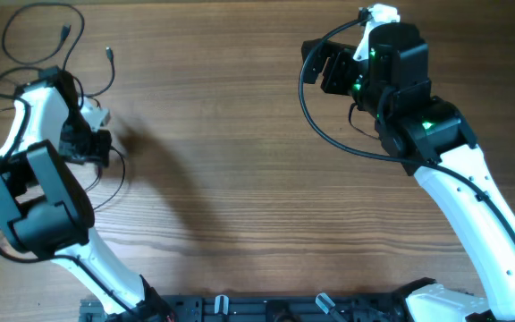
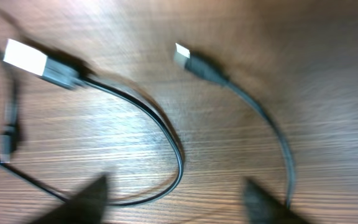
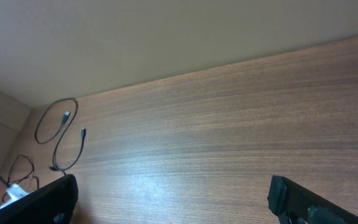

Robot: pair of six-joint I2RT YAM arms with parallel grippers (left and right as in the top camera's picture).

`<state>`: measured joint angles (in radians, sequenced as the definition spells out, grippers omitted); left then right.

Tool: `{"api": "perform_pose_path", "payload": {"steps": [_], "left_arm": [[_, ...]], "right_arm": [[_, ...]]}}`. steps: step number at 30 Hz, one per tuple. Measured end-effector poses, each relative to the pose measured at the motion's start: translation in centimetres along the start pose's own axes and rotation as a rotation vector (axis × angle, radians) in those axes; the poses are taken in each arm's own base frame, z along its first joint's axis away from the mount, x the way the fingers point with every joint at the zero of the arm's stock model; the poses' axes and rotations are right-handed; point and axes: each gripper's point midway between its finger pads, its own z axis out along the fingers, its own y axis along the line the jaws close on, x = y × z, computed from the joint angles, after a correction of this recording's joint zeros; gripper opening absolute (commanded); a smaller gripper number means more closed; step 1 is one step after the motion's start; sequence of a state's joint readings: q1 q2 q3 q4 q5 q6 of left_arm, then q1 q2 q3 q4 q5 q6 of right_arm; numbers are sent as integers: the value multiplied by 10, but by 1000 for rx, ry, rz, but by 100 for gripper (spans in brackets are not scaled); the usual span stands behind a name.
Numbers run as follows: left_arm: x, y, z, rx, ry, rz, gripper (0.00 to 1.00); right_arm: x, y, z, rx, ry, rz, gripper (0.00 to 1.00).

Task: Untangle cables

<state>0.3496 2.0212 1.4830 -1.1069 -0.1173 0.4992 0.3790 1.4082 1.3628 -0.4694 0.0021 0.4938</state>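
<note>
The cables lie loose on the wooden table at the far left. The left wrist view shows one black cord [image 2: 166,127] with a big silvery plug [image 2: 23,55], looping down between my fingers. A second cord [image 2: 272,124] with a smaller plug [image 2: 182,55] curves to the right. My left gripper [image 2: 174,185] hangs open just above them, holding nothing; in the overhead view the left gripper [image 1: 92,148] sits among the strands. More cable loops [image 1: 43,31] lie at the back left corner. My right gripper [image 1: 329,67] is open and empty, raised far to the right.
A thick black robot cable [image 1: 316,121] arcs off the right arm. The right wrist view looks across bare table toward the distant cable loops [image 3: 58,124] and the pale back wall [image 3: 135,37]. A black rail [image 1: 266,309] runs along the front edge.
</note>
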Motion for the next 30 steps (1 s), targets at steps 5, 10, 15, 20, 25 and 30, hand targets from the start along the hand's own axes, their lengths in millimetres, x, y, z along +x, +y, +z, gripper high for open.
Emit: {"api": "perform_pose_path", "payload": {"steps": [5, 10, 15, 20, 25, 30], "left_arm": [[-29, 1, -63, 4, -253, -37, 100], [-43, -36, -130, 215, -521, -7, 100], [-64, -37, -155, 295, -653, -103, 100], [-39, 66, -144, 189, -638, -784, 100], [66, 154, -108, 167, -489, -1546, 100], [140, 174, -63, 67, -340, -1924, 100]], "right_arm": [[-1, 0, 0, -1, -3, 0, 100], [-1, 0, 0, -2, -3, 0, 100], [0, 0, 0, -1, -2, 0, 100], [4, -2, 0, 9, 17, 0, 100], [5, -3, 0, 11, 21, 0, 100], [5, -3, 0, 10, 19, 0, 100]]}}
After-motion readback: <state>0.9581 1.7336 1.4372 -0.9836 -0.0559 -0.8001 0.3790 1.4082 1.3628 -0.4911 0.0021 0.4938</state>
